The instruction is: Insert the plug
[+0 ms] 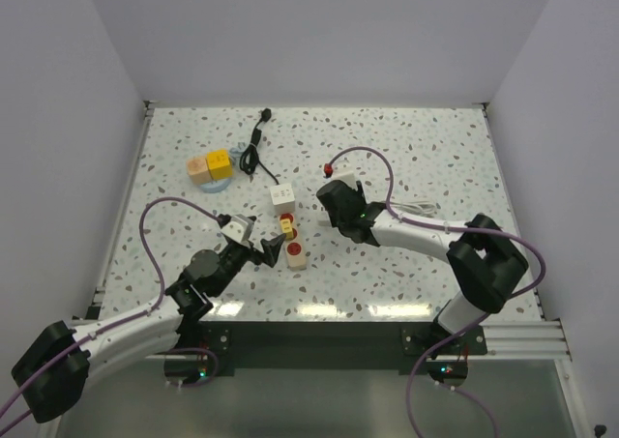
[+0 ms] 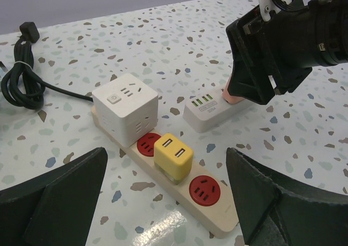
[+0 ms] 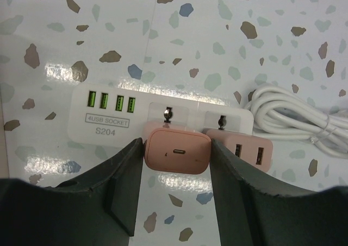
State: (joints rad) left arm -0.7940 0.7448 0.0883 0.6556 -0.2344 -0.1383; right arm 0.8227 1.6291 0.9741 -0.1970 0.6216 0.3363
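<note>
Grasping pink square plug (image 3: 175,151) by sides, our right pincer (image 3: 175,147) squares it to white socket strip (image 3: 103,118); left pincer (image 2: 166,172) released.

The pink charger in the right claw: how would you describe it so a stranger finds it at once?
On the speckled table, find the white strip with four green USB ports. The pink charger nearer those ports, gripped by the right claw, is the one. It has a single oval port; its pink neighbour has two rectangular ones.
</note>
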